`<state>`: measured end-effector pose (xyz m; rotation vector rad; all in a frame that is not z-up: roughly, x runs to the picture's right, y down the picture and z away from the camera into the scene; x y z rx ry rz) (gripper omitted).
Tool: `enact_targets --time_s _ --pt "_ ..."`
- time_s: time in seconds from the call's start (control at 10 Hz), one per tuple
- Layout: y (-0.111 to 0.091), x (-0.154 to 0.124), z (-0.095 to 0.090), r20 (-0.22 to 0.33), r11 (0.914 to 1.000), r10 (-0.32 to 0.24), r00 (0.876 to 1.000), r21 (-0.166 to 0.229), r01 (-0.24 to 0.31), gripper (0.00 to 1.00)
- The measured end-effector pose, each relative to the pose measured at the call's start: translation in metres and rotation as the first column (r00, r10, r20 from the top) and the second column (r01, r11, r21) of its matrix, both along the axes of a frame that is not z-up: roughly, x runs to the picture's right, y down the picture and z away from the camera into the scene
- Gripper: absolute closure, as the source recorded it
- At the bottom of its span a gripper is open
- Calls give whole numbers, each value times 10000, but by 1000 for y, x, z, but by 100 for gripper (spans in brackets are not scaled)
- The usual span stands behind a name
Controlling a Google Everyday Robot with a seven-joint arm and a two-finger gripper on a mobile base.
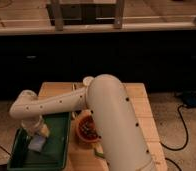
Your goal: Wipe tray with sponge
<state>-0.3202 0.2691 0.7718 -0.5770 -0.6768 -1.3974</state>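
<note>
With the gripper (39, 131) low over the large dark green rimmed plastic tray (58, 145), directly above the small pale blue-grey square sponge (36, 143) lying inside (grip state: cannot tell), good wiping likely means steady downward pressure and full-length strokes.

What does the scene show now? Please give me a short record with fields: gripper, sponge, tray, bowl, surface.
gripper: gripper at the end of the white arm, low over the left part of the tray, right at the sponge
sponge: pale blue-grey sponge lying inside the tray, near its left side
tray: dark green tray on the left front of the table
bowl: orange bowl just right of the tray, partly hidden by the arm, something dark inside
surface: wooden table
</note>
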Motion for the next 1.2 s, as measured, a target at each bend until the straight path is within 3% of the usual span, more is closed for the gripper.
enact_targets --time_s 0.2,0.4,0.6,0.8,1.0,1.2 --pt "16 9 -2 352 9995 -313 9989 -51 315 99" --pt "8 33 -4 70 9999 55 10000 97 -55 99" --pt "-12 65 -1 -340 9975 651 9973 293 -641 99" --pt "-37 77 13 -668 9931 1124 9914 418 -1098 99" --pt "-56 77 26 -888 9908 1304 9875 469 -1266 99" --pt "-64 57 29 -781 9920 1211 9896 463 -1177 99"
